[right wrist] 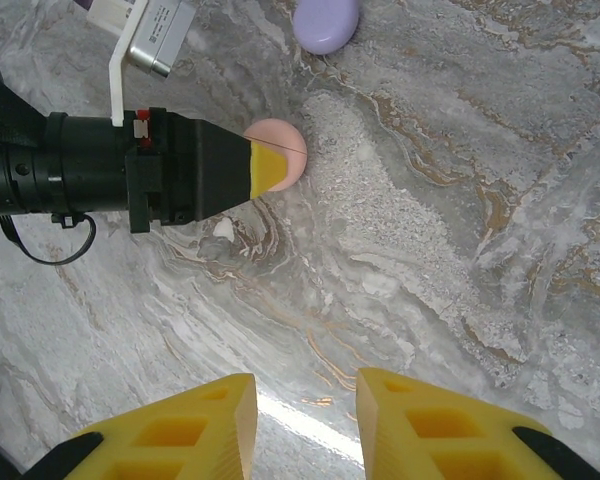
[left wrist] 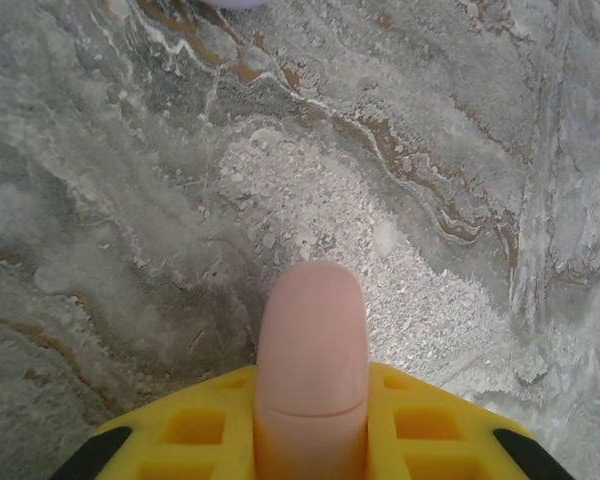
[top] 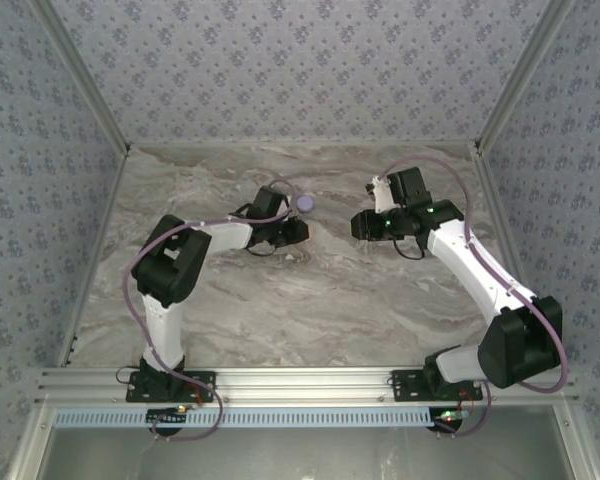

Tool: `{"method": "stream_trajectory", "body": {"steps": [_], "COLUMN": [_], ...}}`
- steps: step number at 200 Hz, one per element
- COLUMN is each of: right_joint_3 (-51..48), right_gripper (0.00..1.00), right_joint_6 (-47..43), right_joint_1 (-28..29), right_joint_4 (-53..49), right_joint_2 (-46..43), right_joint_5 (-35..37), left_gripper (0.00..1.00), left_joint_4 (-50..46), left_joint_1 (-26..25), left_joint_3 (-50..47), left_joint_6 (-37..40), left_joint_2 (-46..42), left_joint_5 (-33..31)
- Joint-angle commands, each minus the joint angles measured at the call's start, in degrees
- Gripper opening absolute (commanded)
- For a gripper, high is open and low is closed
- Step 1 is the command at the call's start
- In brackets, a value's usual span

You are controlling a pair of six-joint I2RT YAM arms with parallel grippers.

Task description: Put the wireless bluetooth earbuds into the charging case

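The left pincer (right wrist: 267, 168) is clamped on a pale pink round plastic charging case (left wrist: 310, 330). It grips the two broad faces, and the lid seam shows on the rim between them. The held case is close beside a lavender round plastic case (right wrist: 327, 22), not touching it, low over the grey marbled bench (right wrist: 480, 300) — whether it rests on the stone I cannot tell. The right pincer (right wrist: 305, 415) hangs farther from the lavender case, jaws apart with nothing between them.

The pink case looks light, hard and glossy — likely to slip or swivel if pinched on its curved rim. The broad faces are the sounder hold, kept clear of the seam. Its lid looks closed, so whether any earbuds lie inside cannot be told.
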Motion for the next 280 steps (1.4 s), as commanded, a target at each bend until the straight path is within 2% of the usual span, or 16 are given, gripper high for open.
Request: {"method": "stream_trajectory", "body": {"steps": [1,26,72,111,165,225,280], "right_joint_3": [-0.64,-0.85,-1.52,-3.59,-10.04,-19.48,-25.26], "right_gripper": [0.35,0.35,0.37,0.40,0.42,0.43,0.44], "right_joint_6": [0.59,0.48,0.11,-0.63,2.77,1.55,-1.20], "right_joint_1": [-0.57,-0.85,-1.39,-1.92,-3.09,-10.49,-15.04], "right_joint_4": [-0.39,-0.39,-0.36,1.52,8.86,22.24,32.46], "right_joint_2": [-0.11,-0.09,-0.10,-1.07,-4.70,-7.31,-5.33], "right_joint_5": [0.18,0.20,1.84,10.06,32.50,37.01,40.25], "left_gripper": [0.26,0.42,0.61,0.63,0.63,0.65,0.65], "left_joint_4": [-2.24,-3.98,-7.86,-13.24,-21.79,-24.15,-16.28], "left_joint_1": [0.25,0.19,0.25,0.36,0.36,4.22,10.50], "left_joint_3": [1.87,2.22,2.29,1.31,-1.09,-7.65,-16.73], "left_joint_6": [0.13,0.99,4.82,10.10,18.64,26.77,29.68], "left_joint_2": [0.89,0.91,-1.46,-6.93,-17.01,-29.39,-37.49], "left_joint_5": [0.48,-1.17,-5.56,-11.83,-19.74,-29.71,-38.42]}}
